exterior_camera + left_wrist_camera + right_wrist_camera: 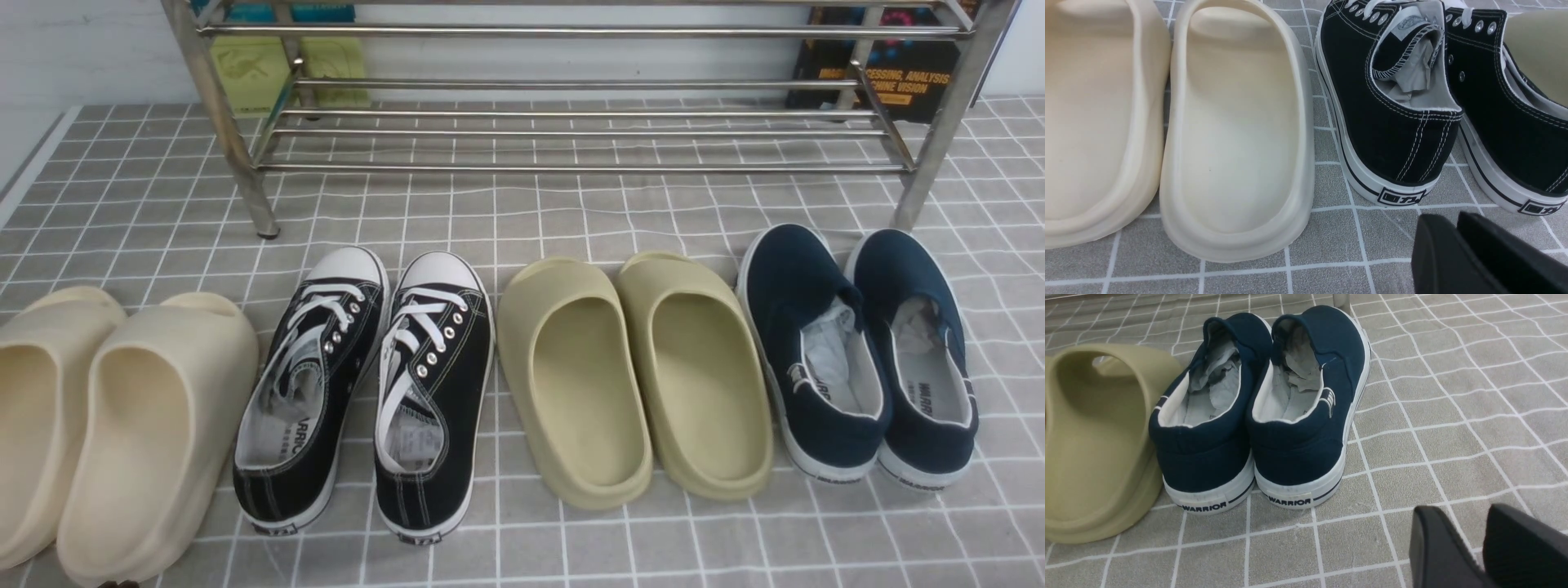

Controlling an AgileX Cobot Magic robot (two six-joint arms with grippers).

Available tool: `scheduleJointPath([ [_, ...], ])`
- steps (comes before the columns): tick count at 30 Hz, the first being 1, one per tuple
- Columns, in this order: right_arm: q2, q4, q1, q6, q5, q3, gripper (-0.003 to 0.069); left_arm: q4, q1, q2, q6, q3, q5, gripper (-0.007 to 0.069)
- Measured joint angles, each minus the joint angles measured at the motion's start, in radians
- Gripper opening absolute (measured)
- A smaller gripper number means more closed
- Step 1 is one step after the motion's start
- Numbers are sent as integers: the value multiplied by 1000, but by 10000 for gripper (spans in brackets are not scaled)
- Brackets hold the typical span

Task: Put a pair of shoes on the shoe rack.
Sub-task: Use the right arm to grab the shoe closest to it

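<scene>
The pair of shoes, two navy slip-ons with white soles, stands side by side at the right of the row, the left one [804,351] touching the right one [918,343], toes toward the shoe rack [571,167]. In the right wrist view their heels [1204,457] [1298,453] face me. My right gripper [1455,510] hovers behind and to the side of them, open and holding nothing. My left gripper [1443,216] hangs behind the black sneakers' heels, its fingers parted by a narrow gap, with nothing between them. Neither gripper shows in the front view.
Black lace-up sneakers [367,376], olive slides [629,384] and cream slides [122,425] fill the row left of the navy pair. The olive slide [1094,449] sits right beside the navy shoes. A dark book [890,65] and a green item [277,65] stand behind the rack.
</scene>
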Motion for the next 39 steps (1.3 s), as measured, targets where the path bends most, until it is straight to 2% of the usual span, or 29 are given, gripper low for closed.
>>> scheduleJointPath([
  [14, 0, 5, 0, 0, -70, 7, 238, 0, 0, 0, 0, 0, 0, 83],
  [19, 0, 24, 0, 0, -274, 7, 238, 0, 0, 0, 0, 0, 0, 84],
  [23, 0, -34, 0, -1, -525, 7, 238, 0, 0, 0, 0, 0, 0, 91],
  [26, 0, -56, 0, 5, -609, 7, 238, 0, 0, 0, 0, 0, 0, 92],
  [30, 0, -61, 0, 76, -786, 7, 238, 0, 0, 0, 0, 0, 0, 92],
  [34, 0, -61, 0, 117, -848, 7, 232, 0, 0, 0, 0, 0, 0, 96],
  [38, 37, -61, 0, 129, -798, -46, 145, 0, 0, 0, 0, 0, 0, 100],
  [39, 89, -61, 0, 130, -743, -101, 81, 0, 0, 0, 0, 0, 0, 101],
])
